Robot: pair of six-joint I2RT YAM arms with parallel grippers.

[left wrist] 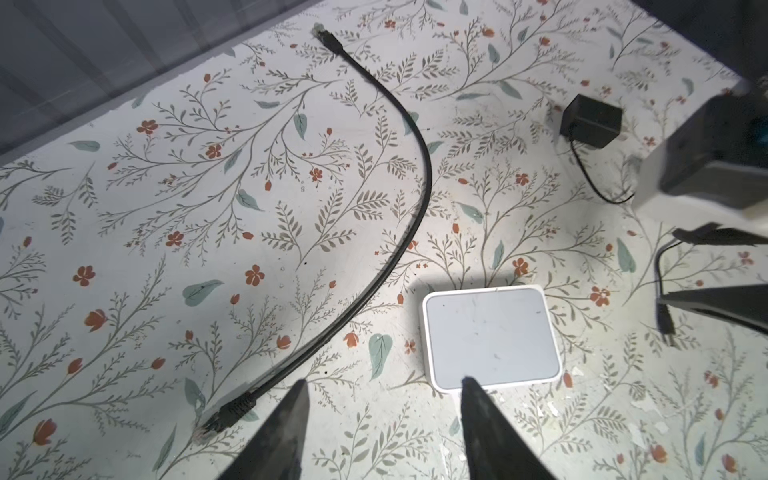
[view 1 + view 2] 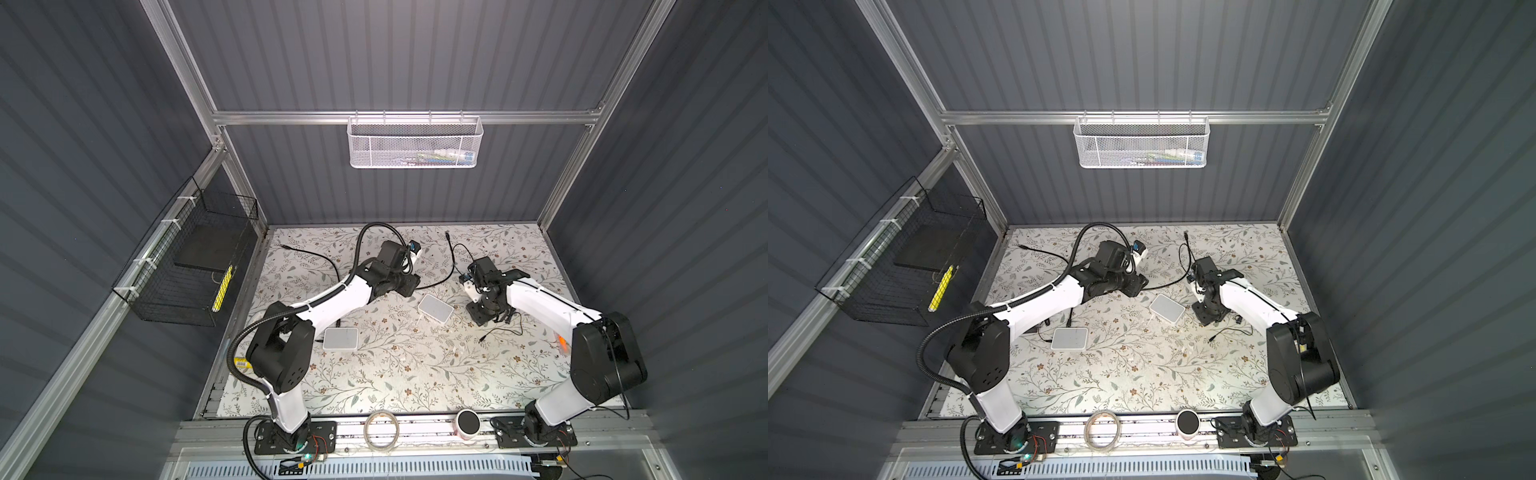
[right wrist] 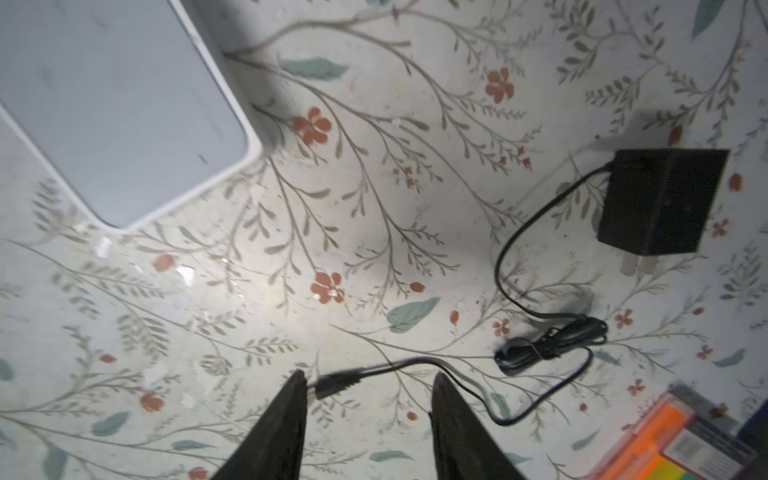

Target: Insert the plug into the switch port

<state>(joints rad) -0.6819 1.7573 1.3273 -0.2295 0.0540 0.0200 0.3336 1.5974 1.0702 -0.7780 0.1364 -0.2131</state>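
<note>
A: What shuts the place in?
B: Dark grey ribbed walls (image 2: 395,54) on three sides; a silver aluminium frame (image 2: 291,117) runs along their edges.
A: Anything hung up?
B: A white mesh basket (image 2: 382,145) on the back crossbar; a black wire basket (image 2: 166,303) on the left rail.
A: And below?
B: A bench (image 2: 415,365) covered in a pale floral print, with grey-green leaves and small red flowers; the light is brightest at its middle; the corners are dimmer.

Top views overhead, whole table (image 2: 395,374); wrist views close, sharing switch (image 1: 490,336)
</note>
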